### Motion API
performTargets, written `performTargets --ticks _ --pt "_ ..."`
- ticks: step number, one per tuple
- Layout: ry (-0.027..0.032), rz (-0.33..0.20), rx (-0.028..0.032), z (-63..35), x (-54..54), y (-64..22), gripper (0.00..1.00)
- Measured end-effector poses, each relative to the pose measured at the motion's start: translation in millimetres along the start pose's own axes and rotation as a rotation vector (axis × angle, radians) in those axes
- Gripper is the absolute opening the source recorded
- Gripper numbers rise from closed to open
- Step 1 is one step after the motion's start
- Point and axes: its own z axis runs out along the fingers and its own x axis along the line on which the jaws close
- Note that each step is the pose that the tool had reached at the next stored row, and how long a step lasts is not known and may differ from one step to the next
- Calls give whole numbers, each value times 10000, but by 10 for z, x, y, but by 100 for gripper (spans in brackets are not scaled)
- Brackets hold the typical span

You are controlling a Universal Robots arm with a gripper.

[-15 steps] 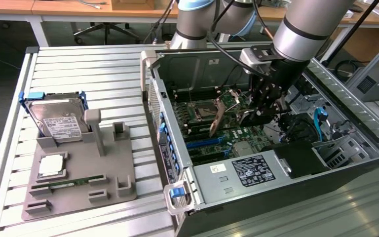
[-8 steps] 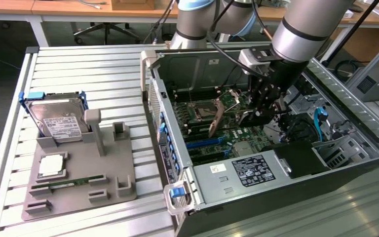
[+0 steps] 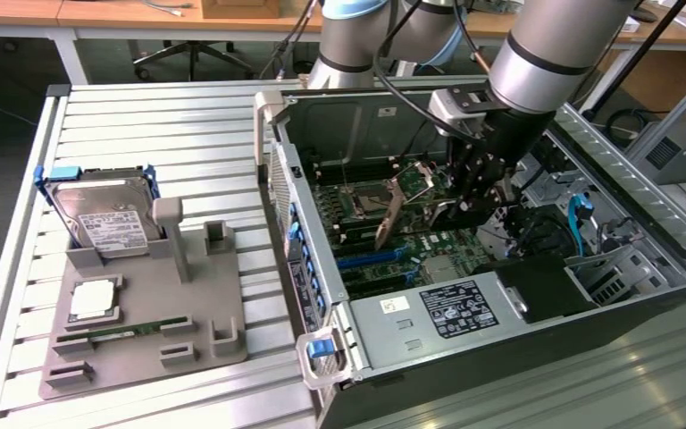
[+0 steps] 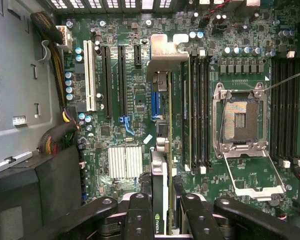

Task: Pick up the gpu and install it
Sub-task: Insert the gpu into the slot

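While the half-closed claw [image 4: 160, 225] pinches the graphics card [image 4: 161, 130] edge-on, any tilt could miss the blue slots [image 3: 373, 257], seven o'clock from it in the exterior view, scraping the motherboard [image 4: 125, 90].

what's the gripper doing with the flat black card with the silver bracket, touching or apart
Touching: the wrist view shows the gripper closed on both faces of the edge-on black card.

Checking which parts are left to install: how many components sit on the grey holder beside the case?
3. The hard drive stands at the holder's far end, the silver chip lies flat in the middle, the memory stick lies nearest the camera. None seems hidden.
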Motion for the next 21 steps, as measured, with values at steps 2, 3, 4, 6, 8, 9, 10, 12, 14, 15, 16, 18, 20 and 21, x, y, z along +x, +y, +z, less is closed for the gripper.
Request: performTargets --ticks 2,3,4,6,8,9,10,12,14,15,16,18,20,21 --pt "0 0 0 1 0 2 27" --pt "-1 1 0 2 0 4 27" --pt "0 1 0 3 0 6 27" --pt "0 0 0 4 0 10 27" --pt "-1 0 0 6 0 13 27" --pt "-1 0 0 7 1 14 27" --pt "-1 0 0 8 1 15 27" --pt "-1 0 0 10 1 16 27" --pt "-1 0 0 12 1 18 27" --pt "-1 1 0 14 1 19 27" --pt "-1 0 0 15 1 21 27" --pt "0 0 0 17 1 22 27" --pt "-1 0 0 21 2 26 27" --pt "0 0 0 22 2 27 27"
